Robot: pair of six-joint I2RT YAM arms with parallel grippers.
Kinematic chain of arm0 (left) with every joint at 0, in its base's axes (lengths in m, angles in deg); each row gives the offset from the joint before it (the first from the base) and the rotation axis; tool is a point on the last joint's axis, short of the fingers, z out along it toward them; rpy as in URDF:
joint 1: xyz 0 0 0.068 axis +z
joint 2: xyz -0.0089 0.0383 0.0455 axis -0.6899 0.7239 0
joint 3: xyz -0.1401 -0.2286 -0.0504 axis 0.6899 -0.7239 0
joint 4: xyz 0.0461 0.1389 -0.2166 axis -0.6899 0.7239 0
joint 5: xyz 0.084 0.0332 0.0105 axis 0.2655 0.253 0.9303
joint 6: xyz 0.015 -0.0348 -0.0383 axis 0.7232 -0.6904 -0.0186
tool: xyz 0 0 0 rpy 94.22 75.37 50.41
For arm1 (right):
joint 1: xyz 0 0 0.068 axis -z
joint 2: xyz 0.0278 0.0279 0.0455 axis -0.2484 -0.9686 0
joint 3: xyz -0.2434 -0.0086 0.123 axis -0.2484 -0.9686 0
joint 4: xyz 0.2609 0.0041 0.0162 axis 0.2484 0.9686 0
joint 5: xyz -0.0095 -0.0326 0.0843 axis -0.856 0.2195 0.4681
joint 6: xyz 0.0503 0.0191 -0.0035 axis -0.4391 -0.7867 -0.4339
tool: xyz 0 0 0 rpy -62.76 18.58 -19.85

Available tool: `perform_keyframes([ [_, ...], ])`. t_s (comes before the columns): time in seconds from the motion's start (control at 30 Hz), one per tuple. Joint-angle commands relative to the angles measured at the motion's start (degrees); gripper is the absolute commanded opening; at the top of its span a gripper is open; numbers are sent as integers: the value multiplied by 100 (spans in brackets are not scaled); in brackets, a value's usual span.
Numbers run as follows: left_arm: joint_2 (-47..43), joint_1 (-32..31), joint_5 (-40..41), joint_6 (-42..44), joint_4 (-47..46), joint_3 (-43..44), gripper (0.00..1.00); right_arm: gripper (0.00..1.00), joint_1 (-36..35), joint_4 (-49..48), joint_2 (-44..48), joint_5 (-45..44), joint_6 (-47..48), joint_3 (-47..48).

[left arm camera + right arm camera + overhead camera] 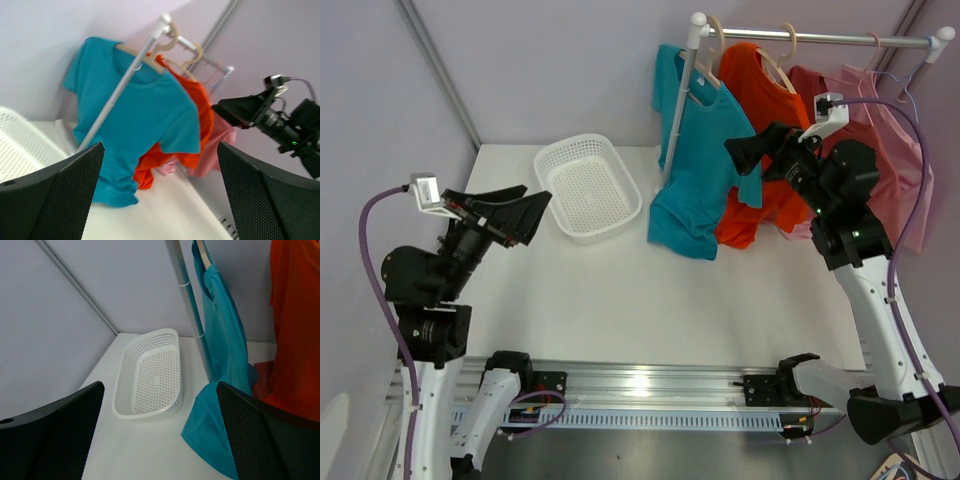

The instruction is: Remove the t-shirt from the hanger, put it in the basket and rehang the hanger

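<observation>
Teal short-sleeved t-shirt (695,160) is hanging on its pale wooden hanger (719,42) at the left end of the metal rail (820,38); neither gripper is touching it.
You are seeing the right gripper (745,155) hovering with fingers spread wide just in front of the orange t-shirt (750,80), which is hanging beside the teal one, pink t-shirts (910,190) behind the arm. Your left gripper (532,200) is hanging above the white table (620,300), fingers likewise spread, near the white perforated plastic basket (588,190).
</observation>
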Motion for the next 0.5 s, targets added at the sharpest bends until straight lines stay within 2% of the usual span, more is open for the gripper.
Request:
perform_keyframes([
  [0.0,157,-12,245,709,778,261,99,99,-112,-473,-159,-458,395,266],
  [0.07,96,-12,491,999,839,279,100,99,-208,-876,-352,-423,799,335],
  [0.13,52,-12,922,1201,997,349,100,99,-296,-966,-843,-754,1071,572],
  [0.27,113,-12,1292,1369,1234,576,100,84,-358,-1063,-1845,-714,1764,1555],
  [0.47,482,-3,1328,1528,1534,859,100,72,-446,-1291,-3049,-993,2198,2409],
])
